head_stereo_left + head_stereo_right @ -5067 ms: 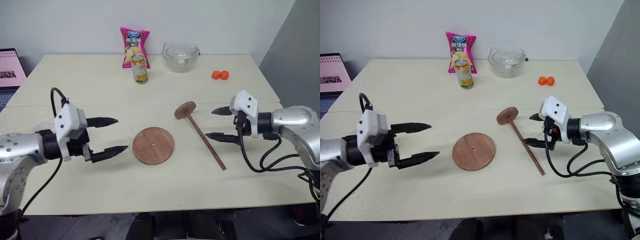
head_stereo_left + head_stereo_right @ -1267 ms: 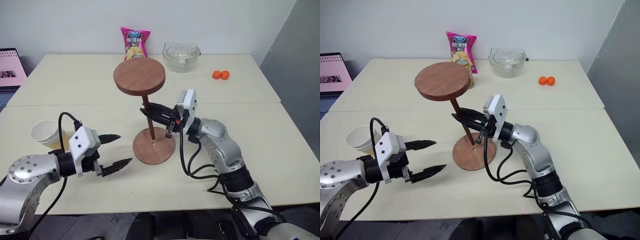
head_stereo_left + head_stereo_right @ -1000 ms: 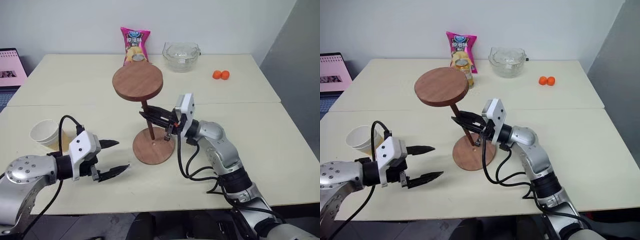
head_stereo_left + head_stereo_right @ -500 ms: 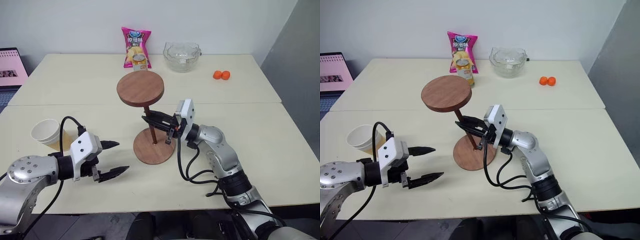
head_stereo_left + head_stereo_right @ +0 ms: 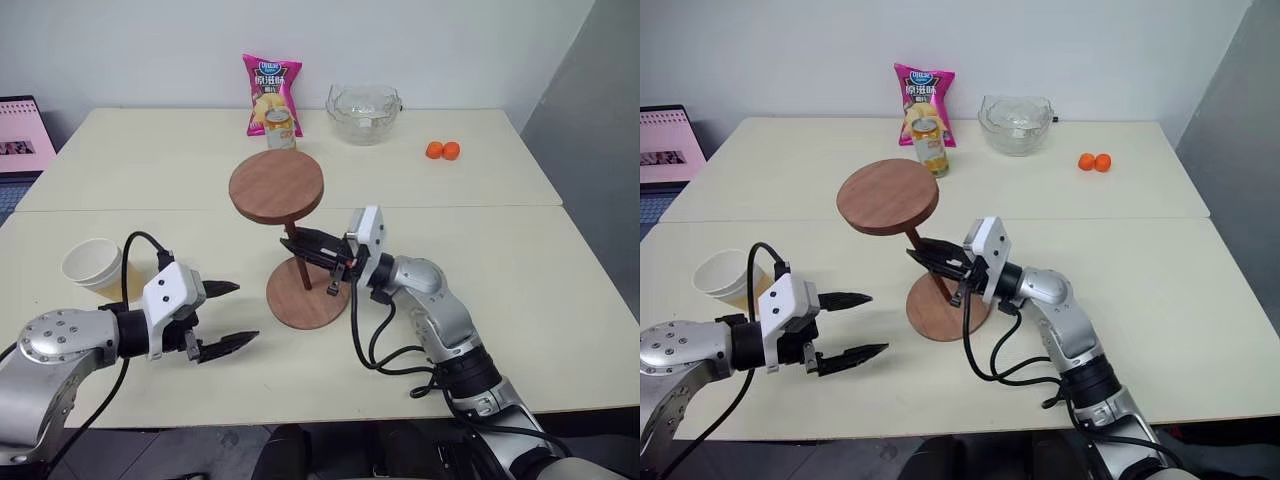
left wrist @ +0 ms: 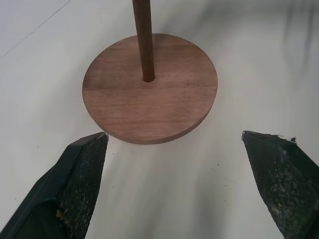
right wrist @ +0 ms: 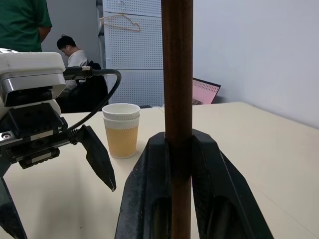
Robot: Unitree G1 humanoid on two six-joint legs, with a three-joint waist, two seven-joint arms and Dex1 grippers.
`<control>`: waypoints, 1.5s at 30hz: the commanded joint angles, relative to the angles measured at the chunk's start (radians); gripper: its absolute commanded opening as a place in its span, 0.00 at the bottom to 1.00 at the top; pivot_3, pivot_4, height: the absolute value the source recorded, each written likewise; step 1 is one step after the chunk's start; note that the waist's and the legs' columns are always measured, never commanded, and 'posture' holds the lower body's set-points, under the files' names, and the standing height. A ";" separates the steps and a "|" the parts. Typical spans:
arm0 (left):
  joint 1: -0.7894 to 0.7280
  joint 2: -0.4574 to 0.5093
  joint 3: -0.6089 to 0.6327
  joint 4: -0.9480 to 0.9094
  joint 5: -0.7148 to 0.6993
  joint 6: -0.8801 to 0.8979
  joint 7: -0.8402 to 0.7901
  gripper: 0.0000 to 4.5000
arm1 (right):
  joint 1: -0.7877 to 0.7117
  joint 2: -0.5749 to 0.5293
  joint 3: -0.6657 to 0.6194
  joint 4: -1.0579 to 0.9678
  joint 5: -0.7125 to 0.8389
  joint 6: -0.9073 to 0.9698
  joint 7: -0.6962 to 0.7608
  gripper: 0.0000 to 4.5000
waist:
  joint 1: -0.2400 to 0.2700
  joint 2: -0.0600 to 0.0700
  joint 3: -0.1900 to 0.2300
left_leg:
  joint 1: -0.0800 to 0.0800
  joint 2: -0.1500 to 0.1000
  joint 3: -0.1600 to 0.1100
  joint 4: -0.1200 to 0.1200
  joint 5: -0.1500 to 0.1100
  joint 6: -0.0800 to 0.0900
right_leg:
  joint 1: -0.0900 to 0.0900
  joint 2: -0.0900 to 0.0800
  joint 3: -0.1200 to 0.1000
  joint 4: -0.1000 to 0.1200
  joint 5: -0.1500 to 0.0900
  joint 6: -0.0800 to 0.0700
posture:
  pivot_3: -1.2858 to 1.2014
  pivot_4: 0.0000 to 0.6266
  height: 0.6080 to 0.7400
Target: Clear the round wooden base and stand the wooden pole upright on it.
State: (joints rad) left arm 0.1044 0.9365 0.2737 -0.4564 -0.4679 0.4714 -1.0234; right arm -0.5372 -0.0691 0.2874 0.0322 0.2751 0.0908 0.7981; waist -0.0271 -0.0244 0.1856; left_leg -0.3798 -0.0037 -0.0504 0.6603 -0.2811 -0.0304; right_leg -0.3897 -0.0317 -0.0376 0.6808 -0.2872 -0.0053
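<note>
Since a few seconds back the wooden pole has left the table and stands, disc up, in the round wooden base at mid-table. Left gripper waits, jaws spread, toward the front-left edge; right gripper pinches the pole, steadying it.

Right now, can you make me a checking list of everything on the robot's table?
Surface: pale table, two tops pushed together.
Job's things: wooden pole stands in the round wooden base centre hole, leaning slightly, disc end up.
Clutter: paper cups, pink snack bag, drink can, glass bowl, two oranges.
End effectors: right end effector shut on the pole; left end effector open, empty, beside the base.
Cables: black cables loop along both arms.
Surroundings: laptop at the table's left; people behind.
</note>
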 commanded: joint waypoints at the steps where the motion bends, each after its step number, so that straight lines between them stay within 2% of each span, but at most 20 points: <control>1: -0.016 0.007 0.001 -0.004 0.003 -0.018 -0.005 1.00 | 0.025 -0.019 0.012 0.003 -0.021 0.067 -0.021 0.05 | 0.000 0.000 0.000 | 0.000 0.000 0.000 0.000 0.000 0.000 | 0.000 0.000 0.000 0.000 0.000 0.000 | 0.52 0.24 1.00; 10: -0.040 0.000 -0.006 -0.002 0.001 -0.016 -0.001 1.00 | 0.027 -0.058 0.024 0.062 -0.066 0.142 -0.070 0.05 | 0.000 0.000 -0.004 | 0.002 0.000 0.000 0.000 0.000 0.000 | 0.002 0.000 0.000 0.000 0.000 0.000 | 0.52 0.24 1.00; 26: -0.056 -0.003 -0.010 0.002 0.004 -0.022 0.007 1.00 | 0.008 -0.064 0.052 -0.022 -0.047 0.187 -0.068 0.05 | 0.000 0.000 -0.008 | 0.006 0.000 0.000 -0.001 0.000 0.000 | 0.005 0.000 0.000 0.000 0.000 0.000 | 0.52 0.24 1.00; 28: -0.059 -0.003 -0.012 0.003 0.005 -0.024 0.007 1.00 | 0.002 -0.061 0.046 -0.027 -0.055 0.190 -0.083 0.20 | 0.000 0.000 -0.008 | 0.006 0.000 0.000 -0.001 0.000 0.000 | 0.005 0.000 0.001 0.000 0.000 0.000 | 0.52 0.24 1.00; 29: -0.060 -0.003 -0.012 0.004 0.006 -0.024 0.007 1.00 | 0.000 -0.060 0.044 -0.030 -0.055 0.193 -0.085 0.23 | 0.000 -0.001 -0.008 | 0.006 0.000 0.000 -0.001 0.000 0.000 | 0.005 0.000 0.001 0.000 0.000 0.000 | 0.52 0.24 1.00; 35: -0.070 -0.001 -0.019 0.016 0.010 -0.035 0.005 1.00 | -0.011 -0.058 0.030 -0.068 -0.034 0.214 -0.067 0.55 | 0.000 0.000 -0.007 | 0.000 0.000 0.000 0.000 0.000 0.000 | 0.000 0.000 0.000 0.000 0.000 0.000 | 0.52 0.24 1.00; 36: -0.072 -0.003 -0.019 0.017 0.008 -0.038 0.006 1.00 | -0.008 -0.064 0.028 -0.080 -0.029 0.222 -0.060 0.58 | 0.000 0.000 -0.007 | 0.000 0.000 0.000 0.000 0.000 0.000 | 0.000 0.000 0.000 0.000 0.000 0.000 | 0.52 0.24 1.00; 38: -0.080 -0.010 -0.017 0.022 0.004 -0.043 0.011 1.00 | -0.003 -0.073 0.023 -0.100 -0.020 0.238 -0.053 0.72 | 0.000 0.000 -0.007 | 0.000 0.000 0.000 0.000 0.000 0.000 | 0.000 0.000 0.000 0.000 0.000 0.000 | 0.52 0.24 1.00; 43: -0.106 -0.026 -0.001 0.010 -0.017 -0.021 0.035 1.00 | 0.011 -0.129 0.011 -0.154 0.002 0.280 -0.018 0.95 | 0.001 0.000 -0.007 | 0.000 0.000 0.000 0.000 0.000 0.000 | 0.000 0.000 0.000 0.000 0.000 0.000 | 0.52 0.24 1.00; 45: -0.112 -0.025 0.003 0.009 -0.017 -0.003 0.047 1.00 | 0.014 -0.156 0.004 -0.175 0.012 0.294 -0.004 0.99 | 0.002 0.000 -0.006 | 0.000 0.000 0.000 0.000 0.000 0.000 | 0.000 0.000 0.000 0.000 0.000 0.000 | 0.52 0.24 1.00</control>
State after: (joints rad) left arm 0.0096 0.9113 0.2442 -0.4271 -0.4695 0.4551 -0.9965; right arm -0.5256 -0.2042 0.3248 -0.0798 0.2587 0.3724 0.7703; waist -0.0254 -0.0241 0.1793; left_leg -0.3800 -0.0041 -0.0506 0.6602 -0.2812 -0.0301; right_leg -0.3895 -0.0317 -0.0376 0.6804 -0.2872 -0.0053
